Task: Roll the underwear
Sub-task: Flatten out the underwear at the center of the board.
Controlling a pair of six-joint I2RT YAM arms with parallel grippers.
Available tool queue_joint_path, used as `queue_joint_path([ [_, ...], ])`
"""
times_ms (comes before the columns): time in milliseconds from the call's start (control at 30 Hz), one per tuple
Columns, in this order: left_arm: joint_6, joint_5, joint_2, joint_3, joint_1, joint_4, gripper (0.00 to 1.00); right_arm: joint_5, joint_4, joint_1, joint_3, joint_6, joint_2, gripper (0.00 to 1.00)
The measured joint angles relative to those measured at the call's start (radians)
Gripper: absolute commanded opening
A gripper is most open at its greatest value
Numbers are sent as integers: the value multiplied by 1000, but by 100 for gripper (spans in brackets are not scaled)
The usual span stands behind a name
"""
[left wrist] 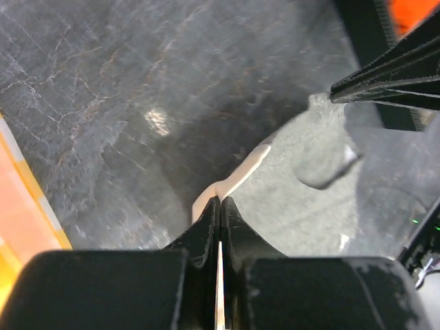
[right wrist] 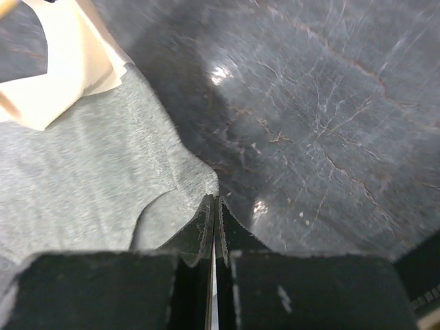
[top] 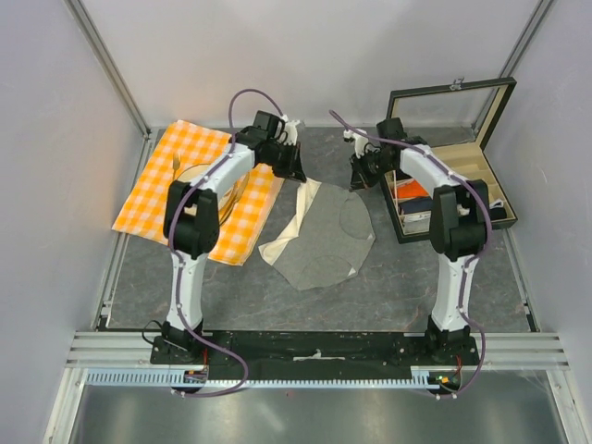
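A: Two grips on, both at the garment's far edge. L to R: checked cloth w/ plate sits off left, not involved.
B: Left gripper?
A: Left gripper pressed together, pinching the far end of the cream strip on the underwear. Garment lies mid-table, far edge lifted, btwn the arms.
B: Right?
A: Right gripper closed too, nipping the grey corner nxt to bare table. Box of small garments further right, untouched.
B: Why both far corners?
A: Prob so that edge lifts evenly & turns toward the bases, so the roll starts straight. Roll not begun imo.
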Motion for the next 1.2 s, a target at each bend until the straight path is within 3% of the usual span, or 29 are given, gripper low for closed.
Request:
queue_joint_path([
  [533,-1,58,-576,-206,-21,-7,2,-111,-55,1,-37,-88,-599,0],
  [867,-41,32,-932,-292,-259,-21,2,-224,-180,15,-100,-218,-1048,0],
  [1033,-89,-2,-1064,-370,-340,-8,2,-261,-203,15,-68,-196,-1133,0],
  [1200,-134,-91,-1183,-570,-345,42,2,-263,-118,16,-147,-129,-1105,0],
])
